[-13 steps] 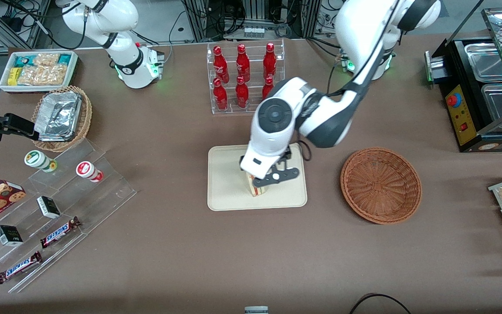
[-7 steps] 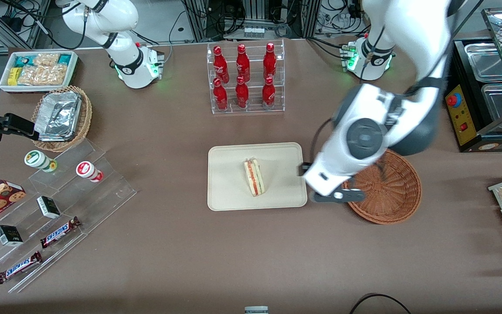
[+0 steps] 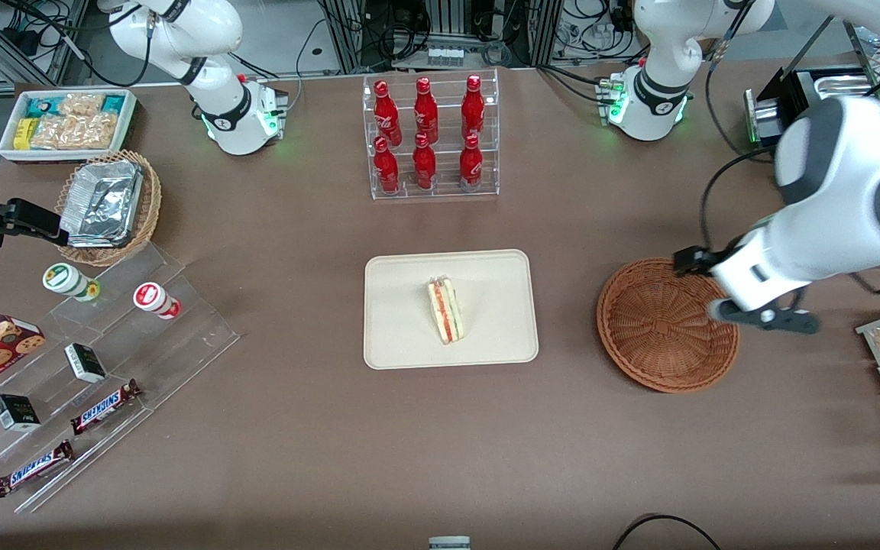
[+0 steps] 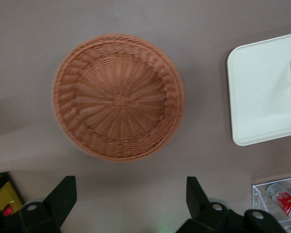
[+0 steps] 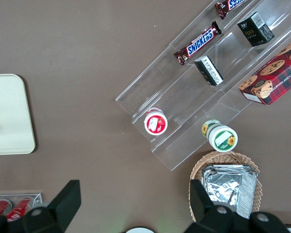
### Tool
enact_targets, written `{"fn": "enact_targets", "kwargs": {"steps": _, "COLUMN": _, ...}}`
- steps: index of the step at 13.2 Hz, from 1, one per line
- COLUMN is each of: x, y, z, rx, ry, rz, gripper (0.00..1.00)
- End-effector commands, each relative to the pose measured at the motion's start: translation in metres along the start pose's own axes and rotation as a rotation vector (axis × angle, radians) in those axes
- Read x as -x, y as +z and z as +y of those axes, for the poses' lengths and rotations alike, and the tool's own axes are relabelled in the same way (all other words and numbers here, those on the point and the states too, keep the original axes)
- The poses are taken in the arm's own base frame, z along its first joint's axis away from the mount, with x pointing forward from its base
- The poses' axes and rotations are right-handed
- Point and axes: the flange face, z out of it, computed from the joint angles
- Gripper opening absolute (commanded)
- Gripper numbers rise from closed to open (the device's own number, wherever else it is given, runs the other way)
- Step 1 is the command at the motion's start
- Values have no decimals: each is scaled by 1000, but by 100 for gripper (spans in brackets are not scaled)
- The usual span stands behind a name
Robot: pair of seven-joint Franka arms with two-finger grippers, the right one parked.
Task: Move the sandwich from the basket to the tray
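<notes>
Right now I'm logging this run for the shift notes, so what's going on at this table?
The sandwich lies on the cream tray, untouched by anything. The reddish-brown basket beside the tray holds nothing. The left arm's gripper hangs open and empty above the basket's rim, at the edge toward the working arm's end of the table. Judging by how things lie, the transfer looks done.
</notes>
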Motion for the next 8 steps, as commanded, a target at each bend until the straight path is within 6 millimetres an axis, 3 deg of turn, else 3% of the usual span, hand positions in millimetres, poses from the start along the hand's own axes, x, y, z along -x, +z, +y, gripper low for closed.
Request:
{"fn": "enact_targets", "kwargs": {"steps": 1, "x": 27, "y": -24, "z": -4, "rx": -15, "ry": 16, "rz": 30, "gripper": 100}}
{"fn": "enact_targets", "kwargs": {"steps": 4, "x": 54, "y": -51, "z": -27, "rx": -17, "ry": 30, "rz": 41, "gripper": 100}}
{"fn": "enact_targets", "kwargs": {"steps": 8, "x": 73, "y": -73, "z": -29, "rx": -63, "ry": 32, "rz": 56, "gripper": 100}}
